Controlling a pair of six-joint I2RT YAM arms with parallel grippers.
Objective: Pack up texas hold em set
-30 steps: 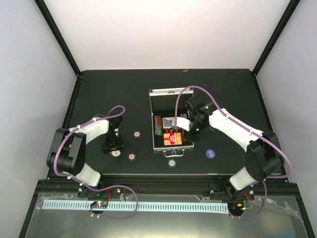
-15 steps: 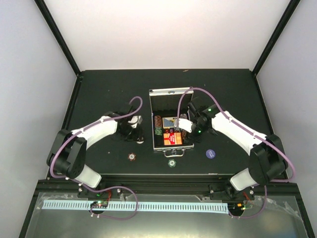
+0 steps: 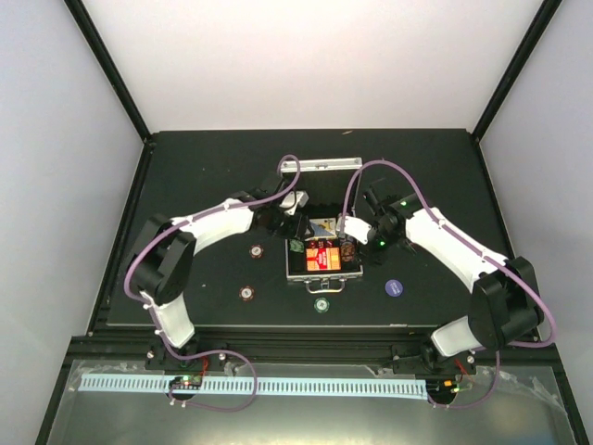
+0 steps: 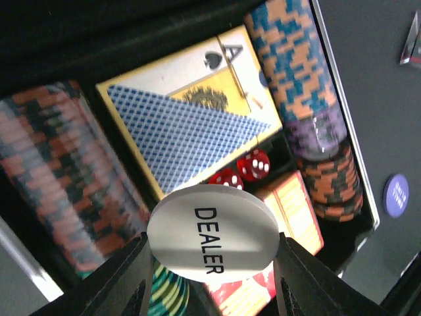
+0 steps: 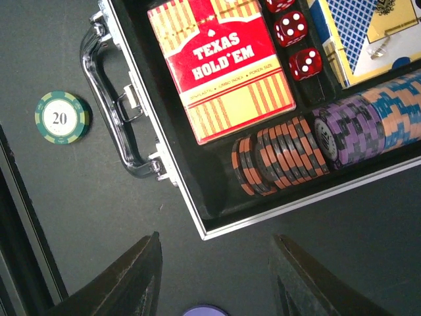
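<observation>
The silver case (image 3: 321, 276) lies open, its lid (image 3: 320, 164) raised at the back. Inside are chip rows (image 5: 289, 155), a red card deck box (image 5: 220, 66), red dice (image 5: 293, 29) and a blue-backed card pack (image 4: 187, 135). My left gripper (image 3: 296, 224) hangs over the case's left side. In the left wrist view it (image 4: 212, 249) is shut on a white DEALER chip (image 4: 214, 227). My right gripper (image 3: 364, 248) is open and empty above the table by the case's front right corner; it also shows in the right wrist view (image 5: 216, 263).
Loose chips lie on the black table: two maroon (image 3: 257, 249) (image 3: 246, 292), a green "20" chip (image 5: 61, 116) in front of the case handle (image 5: 108, 122), and a purple one (image 3: 394, 287) at the right. The table's front edge (image 3: 315, 324) is close by.
My left gripper took the white chip from the table at the left and carried it right, over the case. My right gripper drew slightly right, off the case.
</observation>
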